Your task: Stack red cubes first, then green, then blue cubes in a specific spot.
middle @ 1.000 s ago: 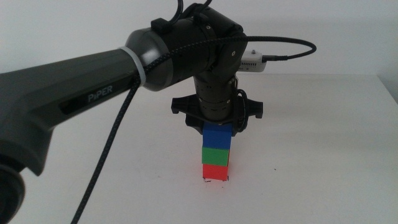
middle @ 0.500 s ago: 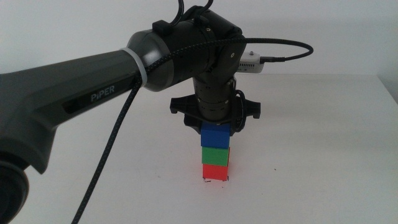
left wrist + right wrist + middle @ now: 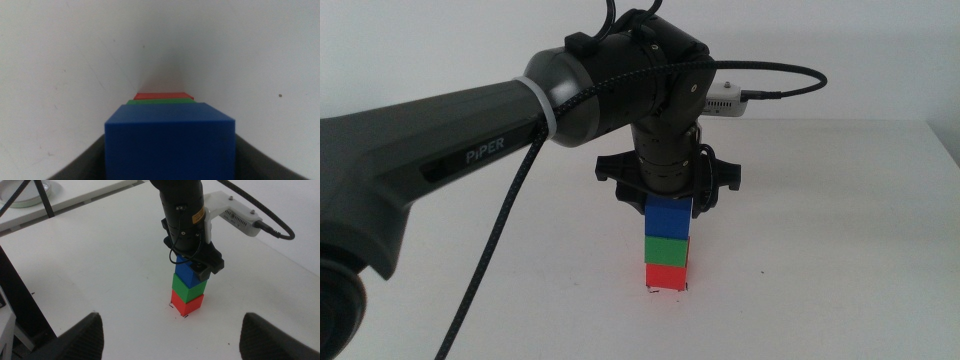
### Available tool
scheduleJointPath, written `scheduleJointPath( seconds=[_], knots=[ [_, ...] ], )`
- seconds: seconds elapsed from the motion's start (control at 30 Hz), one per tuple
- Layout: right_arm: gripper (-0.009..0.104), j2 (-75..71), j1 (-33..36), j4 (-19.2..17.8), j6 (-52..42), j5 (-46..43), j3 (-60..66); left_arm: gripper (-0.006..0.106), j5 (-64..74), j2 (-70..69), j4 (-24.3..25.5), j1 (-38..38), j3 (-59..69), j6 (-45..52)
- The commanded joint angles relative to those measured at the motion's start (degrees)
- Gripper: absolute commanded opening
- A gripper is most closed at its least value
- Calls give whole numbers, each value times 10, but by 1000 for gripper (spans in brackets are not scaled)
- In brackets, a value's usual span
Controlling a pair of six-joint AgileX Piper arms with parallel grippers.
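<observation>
A stack stands at mid table: the red cube at the bottom, the green cube on it, the blue cube on top. Black corner marks of the specific spot show at the red cube's base. My left gripper points straight down over the stack, its jaws open on either side of the blue cube's upper part. The left wrist view looks down on the blue cube, with green and red edges beyond it. My right gripper is open, back from the stack.
The left arm's body and cable cross the left half of the middle view. A white camera box sticks out behind the wrist. A black post and a white bowl lie off to one side.
The left gripper has stayed at the same height, and just as much of the blue cube shows below it. The three cubes have not moved.
</observation>
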Motion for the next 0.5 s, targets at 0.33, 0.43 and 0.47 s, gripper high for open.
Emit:
scheduleJointPath(
  seconds=[0.33,0.43,0.47],
  knots=[
    [92,-3,1,-4,-2,-4,5,79,5,-80,5,1,-7,49],
    [92,-3,1,-4,-2,-4,5,79,44,-170,5,1,-7,49],
    [92,-3,1,-4,-2,-4,5,79,44,-188,5,1,-7,51]
  ],
)
